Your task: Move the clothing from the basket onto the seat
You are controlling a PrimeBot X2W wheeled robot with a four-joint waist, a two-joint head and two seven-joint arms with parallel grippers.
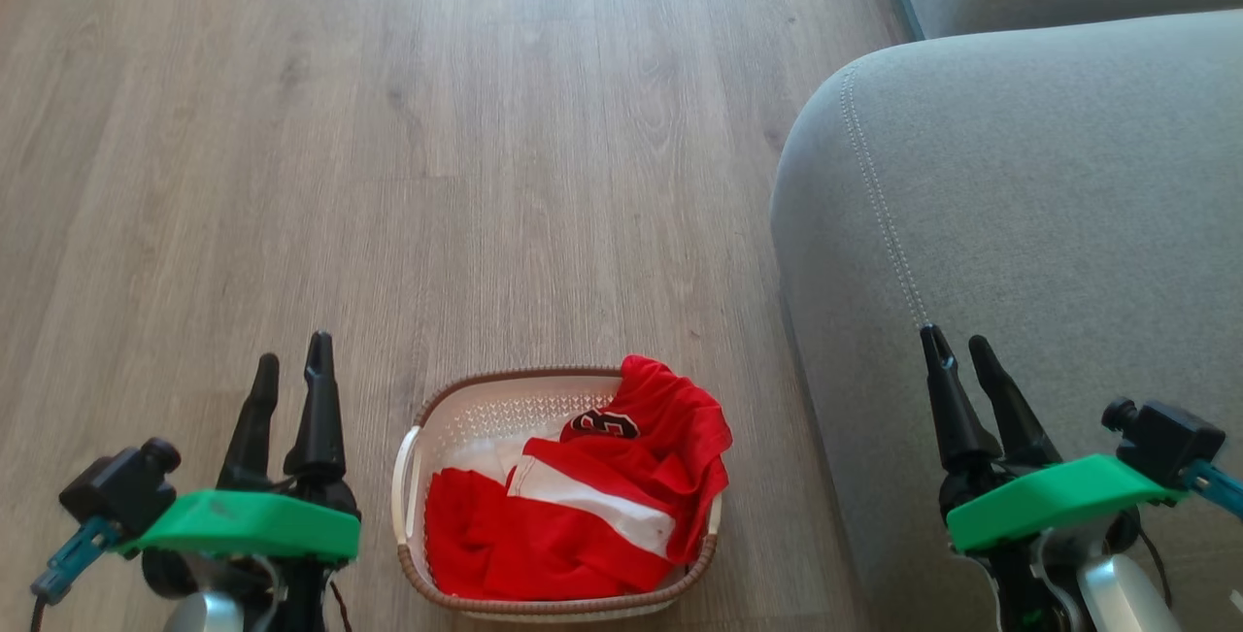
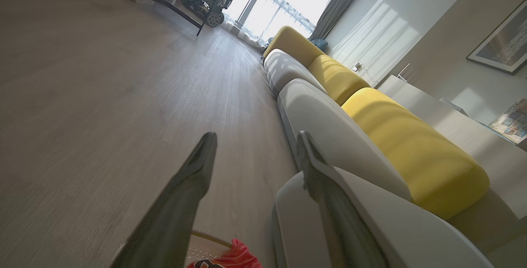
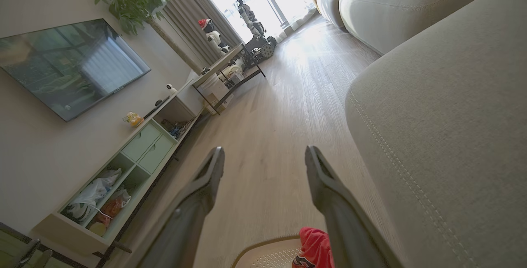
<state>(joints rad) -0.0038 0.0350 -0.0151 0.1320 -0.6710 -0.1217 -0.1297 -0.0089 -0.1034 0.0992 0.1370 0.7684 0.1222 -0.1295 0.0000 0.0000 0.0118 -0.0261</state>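
Note:
The clothing, red with white bands and a black emblem, lies crumpled in the cream basket on the wood floor, spilling over its right rim. To the right rises the grey-green seat with its pale stitch line. My left gripper hangs open left of the basket, nothing between its fingers. My right gripper hangs open over the seat's front, also holding nothing. Each wrist view catches a corner of the clothing and the basket below its open gripper.
Wood floor stretches ahead and to the left of the basket. Further grey cushions and yellow backrests run along the sofa. A low TV cabinet and a black-framed table line the opposite wall.

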